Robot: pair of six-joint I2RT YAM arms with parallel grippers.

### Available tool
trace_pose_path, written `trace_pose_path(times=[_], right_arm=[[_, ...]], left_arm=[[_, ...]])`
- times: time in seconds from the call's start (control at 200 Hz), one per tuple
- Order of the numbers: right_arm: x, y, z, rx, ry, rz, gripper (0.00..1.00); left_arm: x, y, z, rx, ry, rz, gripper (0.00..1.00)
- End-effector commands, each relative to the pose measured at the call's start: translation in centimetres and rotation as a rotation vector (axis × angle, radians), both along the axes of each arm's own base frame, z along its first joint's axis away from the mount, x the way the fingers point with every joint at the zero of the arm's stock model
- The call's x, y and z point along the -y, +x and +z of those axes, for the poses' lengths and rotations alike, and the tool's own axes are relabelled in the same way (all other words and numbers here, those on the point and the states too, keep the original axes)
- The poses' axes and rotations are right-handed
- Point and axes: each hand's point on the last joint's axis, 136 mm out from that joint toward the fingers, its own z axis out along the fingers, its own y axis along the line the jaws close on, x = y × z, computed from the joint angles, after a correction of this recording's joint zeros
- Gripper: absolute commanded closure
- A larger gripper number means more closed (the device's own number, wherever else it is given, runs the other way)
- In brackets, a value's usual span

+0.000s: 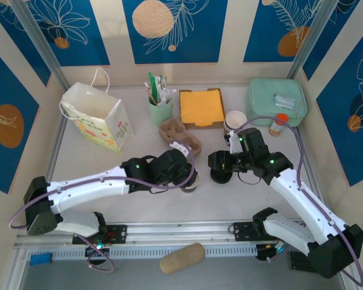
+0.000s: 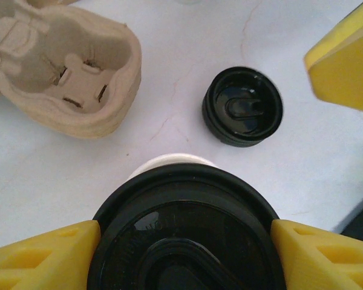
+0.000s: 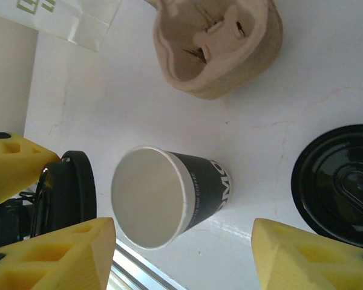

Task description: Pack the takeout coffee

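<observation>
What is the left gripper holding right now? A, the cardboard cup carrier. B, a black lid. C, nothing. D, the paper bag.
B: the left gripper has its yellow fingers pressed on either side of a black lid, while the cup carrier sits apart, untouched.

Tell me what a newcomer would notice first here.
The left end effector grips a black lid by its rim, right beside an open paper cup standing on the white table. Behind them lies a pulp drink carrier, and a spare black lid sits to their right.
</observation>
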Motion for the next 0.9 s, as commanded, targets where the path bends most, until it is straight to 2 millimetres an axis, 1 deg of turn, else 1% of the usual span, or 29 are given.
trace_pose_path(times=[0.0,0.29,0.64,0.895], right_arm=[[0.3,-0.3,-0.5,-0.013,0.011,-0.015,0.39],[0.5,-0.7,-1.9,-0.044,0.025,-0.012,0.38],[0.3,-0.9,-2.5,-0.061,0.04,-0.002,0.38],[0.4,-0.9,-2.5,-0.06,0.041,-0.005,0.38]], left_arm=[[0.3,0.5,0.2,0.05,0.052,0.002,0.3],[1.3,0.6,-1.3,0.062,0.142,-0.017,0.3],[2.5,0.8,-2.4,0.053,0.163,-0.038,0.28],[2.8,0.8,-3.1,0.047,0.182,-0.048,0.28]])
